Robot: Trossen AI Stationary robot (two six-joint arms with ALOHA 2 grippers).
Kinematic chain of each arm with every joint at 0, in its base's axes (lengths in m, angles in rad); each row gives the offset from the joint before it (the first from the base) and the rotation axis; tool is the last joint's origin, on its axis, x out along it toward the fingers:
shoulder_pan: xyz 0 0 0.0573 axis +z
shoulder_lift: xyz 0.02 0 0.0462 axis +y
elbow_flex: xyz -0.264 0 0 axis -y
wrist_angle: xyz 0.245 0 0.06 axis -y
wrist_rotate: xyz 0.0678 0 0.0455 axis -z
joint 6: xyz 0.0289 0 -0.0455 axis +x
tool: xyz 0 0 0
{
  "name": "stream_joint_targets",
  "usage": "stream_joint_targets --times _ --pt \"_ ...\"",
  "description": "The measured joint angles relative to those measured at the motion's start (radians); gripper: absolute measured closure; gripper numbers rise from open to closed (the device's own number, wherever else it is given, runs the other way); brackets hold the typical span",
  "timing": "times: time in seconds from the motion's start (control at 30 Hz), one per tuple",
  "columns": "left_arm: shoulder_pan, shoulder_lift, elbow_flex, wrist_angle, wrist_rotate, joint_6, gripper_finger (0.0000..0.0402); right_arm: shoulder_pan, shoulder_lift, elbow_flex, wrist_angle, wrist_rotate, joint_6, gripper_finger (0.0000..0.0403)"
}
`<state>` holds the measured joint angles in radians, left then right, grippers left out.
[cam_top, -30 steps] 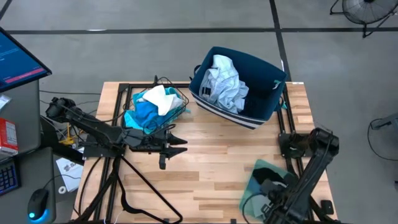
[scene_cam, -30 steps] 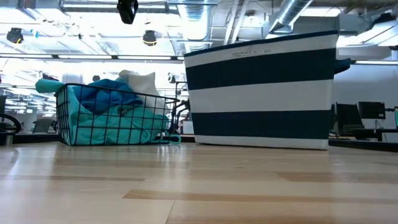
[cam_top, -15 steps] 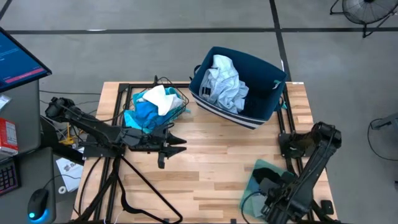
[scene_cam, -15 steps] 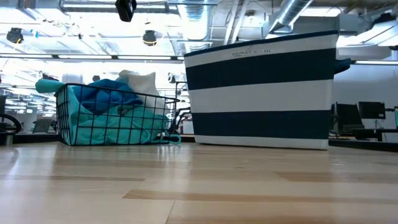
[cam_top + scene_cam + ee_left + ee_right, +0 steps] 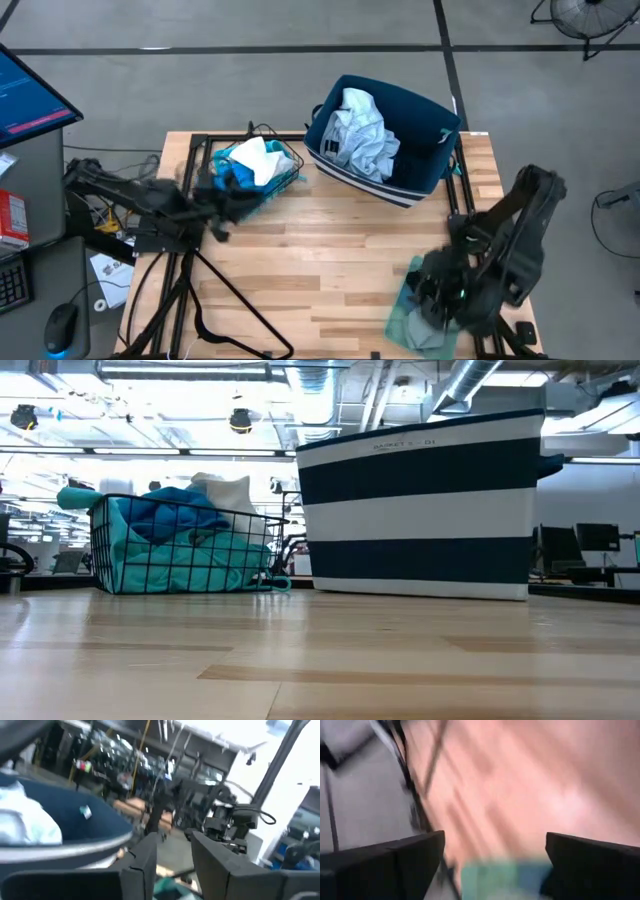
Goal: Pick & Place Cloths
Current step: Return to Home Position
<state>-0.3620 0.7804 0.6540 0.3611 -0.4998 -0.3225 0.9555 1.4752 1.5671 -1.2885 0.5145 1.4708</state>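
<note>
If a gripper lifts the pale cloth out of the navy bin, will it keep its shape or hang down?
It would probably hang limp: the pale cloth lies crumpled in folds. It seems light for its bulk, a loose heap of thin fabric. Gripped by one fold, the rest likely trails, since it spreads across much of the navy bin.

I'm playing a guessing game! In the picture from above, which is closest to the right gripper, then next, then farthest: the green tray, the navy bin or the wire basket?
From the right gripper, at the table's right edge:
1. green tray: right beneath it.
2. navy bin: across the table, on the right half.
3. wire basket: left of the bin.
</note>
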Motion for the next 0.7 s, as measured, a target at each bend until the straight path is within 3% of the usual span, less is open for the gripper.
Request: stream_joint_targets --times 0.1,0.2,0.27,0.43,0.57,0.7 --pt "0.008 -0.116 0.0 -0.067 -0.015 0.028 0.0323 -0.023 -0.08 0.0 0.021 0.193 -0.124 0.0085" --pt "0.01 -0.234 0.0 -0.2 -0.033 0.037 0.037 -0.051 -0.154 0.0 0.019 0.318 -0.27 0.0138" --pt "0.01 -0.312 0.0 -0.296 -0.032 0.039 0.0392 -0.07 -0.204 0.0 0.018 0.379 -0.363 0.0191" --pt "0.01 -0.502 0.0 -0.5 -0.025 0.055 0.04 -0.098 -0.326 0.0 0.007 0.475 -0.611 0.0369" --pt "0.01 -0.628 -0.004 -0.585 -0.02 0.116 0.0401 -0.097 -0.443 -0.008 -0.024 0.561 -0.666 0.0385" --pt "0.01 -0.738 -0.059 -0.584 0.004 0.142 0.0401 -0.055 -0.579 -0.135 0.018 0.69 -0.683 0.0399"
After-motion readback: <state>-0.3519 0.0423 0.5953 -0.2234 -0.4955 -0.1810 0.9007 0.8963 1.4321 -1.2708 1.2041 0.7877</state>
